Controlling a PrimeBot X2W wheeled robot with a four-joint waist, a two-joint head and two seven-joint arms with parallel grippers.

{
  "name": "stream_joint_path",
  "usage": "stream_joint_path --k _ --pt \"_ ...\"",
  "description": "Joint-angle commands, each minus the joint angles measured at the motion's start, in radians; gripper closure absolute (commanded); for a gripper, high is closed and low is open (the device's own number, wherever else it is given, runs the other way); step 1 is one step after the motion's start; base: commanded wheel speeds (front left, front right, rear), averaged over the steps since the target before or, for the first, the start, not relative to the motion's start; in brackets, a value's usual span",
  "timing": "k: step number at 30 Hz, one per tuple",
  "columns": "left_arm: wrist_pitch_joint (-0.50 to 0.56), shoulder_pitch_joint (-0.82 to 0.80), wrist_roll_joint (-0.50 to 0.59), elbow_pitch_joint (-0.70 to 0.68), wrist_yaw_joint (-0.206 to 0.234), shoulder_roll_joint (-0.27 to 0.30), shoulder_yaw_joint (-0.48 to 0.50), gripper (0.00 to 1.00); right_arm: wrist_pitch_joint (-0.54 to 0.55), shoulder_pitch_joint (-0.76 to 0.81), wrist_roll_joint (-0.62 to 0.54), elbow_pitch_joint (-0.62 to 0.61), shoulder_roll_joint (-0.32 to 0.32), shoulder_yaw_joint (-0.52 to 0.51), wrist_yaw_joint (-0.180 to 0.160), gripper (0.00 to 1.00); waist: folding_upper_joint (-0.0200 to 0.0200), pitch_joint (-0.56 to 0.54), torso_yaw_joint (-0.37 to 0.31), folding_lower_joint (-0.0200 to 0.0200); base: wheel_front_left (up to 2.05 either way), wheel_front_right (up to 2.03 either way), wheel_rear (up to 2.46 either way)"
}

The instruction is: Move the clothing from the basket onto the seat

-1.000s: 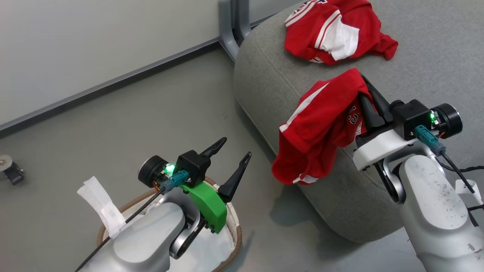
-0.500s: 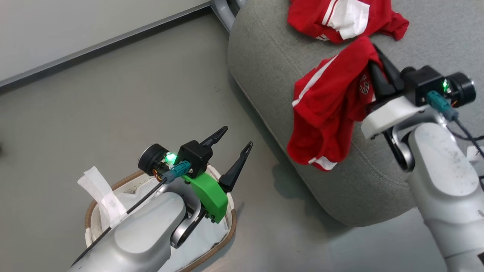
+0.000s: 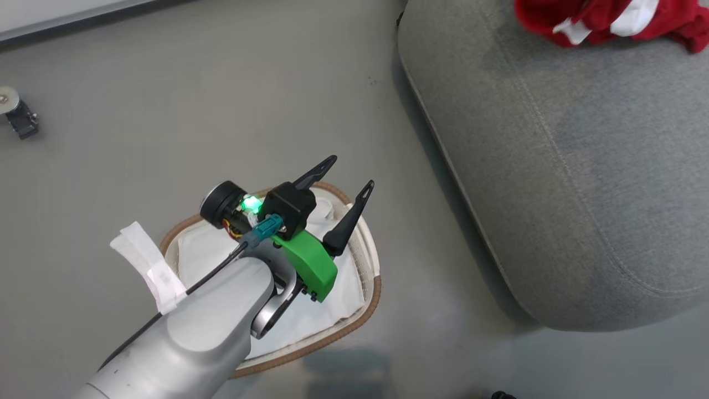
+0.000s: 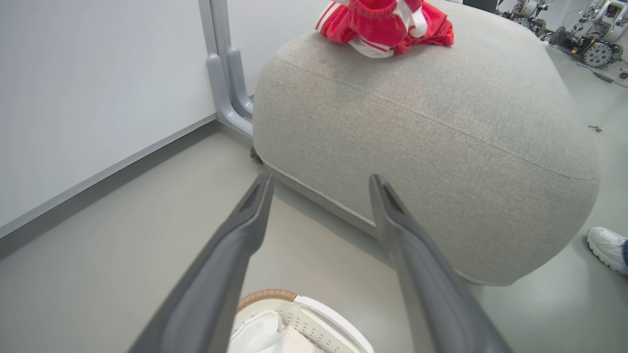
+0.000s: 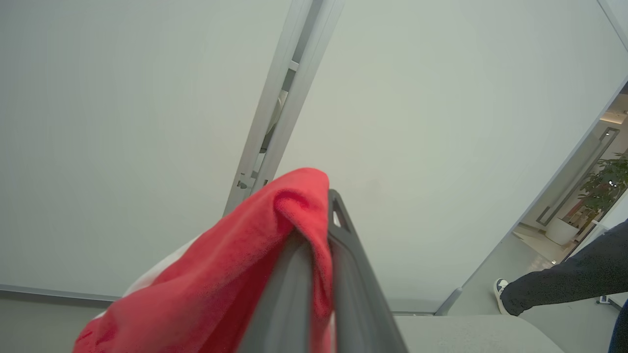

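Observation:
The white basket [image 3: 376, 288] with a brown rim stands on the floor and holds white cloth [image 3: 210, 249]. My left gripper [image 3: 351, 172] hovers open above its far end with nothing between the fingers. The left wrist view looks past the open left gripper [image 4: 321, 179] over the basket rim [image 4: 267, 295] to the grey seat [image 4: 417, 122]. Red and white clothing [image 4: 387, 22] lies bunched on top of the seat [image 3: 554, 166], at the head view's top right [image 3: 609, 19]. My right gripper [image 5: 324, 211] is shut on a red garment [image 5: 221, 284], held up before a pale wall.
A small caster wheel [image 3: 16, 116] sits on the floor at far left. A grey metal post [image 4: 223, 83] stands by the wall behind the seat. A person's white shoe [image 4: 608, 247] is right of the seat, and a dark trouser leg [image 5: 564, 284] shows nearby.
The head camera has swung, so the right gripper and its red garment have slipped out of that view. Before that it carried the garment further over the seat. The left gripper stayed open over the basket.

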Motion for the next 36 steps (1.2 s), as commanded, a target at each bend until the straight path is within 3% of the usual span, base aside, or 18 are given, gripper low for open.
stream_joint_path --k 1,7,12,15,21,22,24,26,27,28,36 --pt "-0.004 -0.021 0.016 -0.008 0.005 0.001 0.003 0.00 0.016 -0.038 0.010 0.008 -0.036 -0.013 -0.001 1.00 -0.0001 0.081 0.084 0.0000 0.00 0.00 0.00" --pt "-0.004 -0.050 0.048 -0.044 0.012 -0.009 -0.007 0.00 0.085 -0.181 -0.008 0.052 -0.184 -0.059 -0.001 1.00 -0.0001 0.151 0.154 0.0000 0.00 0.00 0.00" --pt "-0.004 -0.078 0.079 -0.065 0.018 -0.020 -0.019 0.00 0.107 -0.194 -0.056 0.125 -0.246 -0.108 -0.001 1.00 -0.0001 0.209 0.190 0.0000 0.00 0.00 0.00" --pt "-0.003 -0.096 0.089 -0.077 0.021 -0.025 -0.022 0.00 0.089 -0.144 -0.074 0.198 -0.244 -0.152 -0.001 1.00 -0.0001 0.236 0.202 0.0000 0.00 0.00 0.00" --pt "-0.003 -0.121 0.110 -0.118 0.027 -0.031 -0.023 0.00 0.008 -0.028 -0.119 0.346 -0.180 -0.226 -0.001 1.00 -0.0001 0.266 0.211 0.0000 0.00 0.00 0.00" --pt "-0.003 -0.123 0.114 -0.127 0.028 -0.028 -0.023 0.00 -0.004 -0.012 -0.127 0.370 -0.167 -0.237 -0.001 0.93 -0.0001 0.267 0.210 0.0000 0.00 0.00 0.00" --pt "-0.003 -0.125 0.122 -0.138 0.031 -0.022 -0.026 0.00 -0.030 0.009 -0.143 0.408 -0.139 -0.254 -0.001 0.69 -0.0001 0.269 0.204 0.0000 0.00 0.00 0.00" --pt "-0.003 -0.125 0.125 -0.144 0.033 -0.015 -0.027 0.00 -0.056 0.026 -0.150 0.440 -0.108 -0.271 -0.001 0.56 -0.0001 0.268 0.196 0.0000 0.00 0.00 0.00" --pt "-0.001 -0.124 0.124 -0.148 0.036 -0.012 -0.026 0.00 -0.068 0.031 -0.157 0.452 -0.101 -0.278 -0.001 0.23 -0.0001 0.267 0.193 0.0000 0.00 0.00 0.00" --pt "-0.001 -0.123 0.125 -0.151 0.038 -0.008 -0.027 0.00 -0.079 0.033 -0.163 0.460 -0.093 -0.283 -0.001 0.00 -0.0001 0.265 0.187 0.0000 0.00 0.00 0.00" --pt "-0.001 -0.090 0.112 -0.169 0.050 0.017 -0.020 0.00 -0.125 0.072 -0.164 0.435 -0.038 -0.276 -0.001 0.00 -0.0001 0.218 0.142 0.0000 0.00 0.00 0.00"
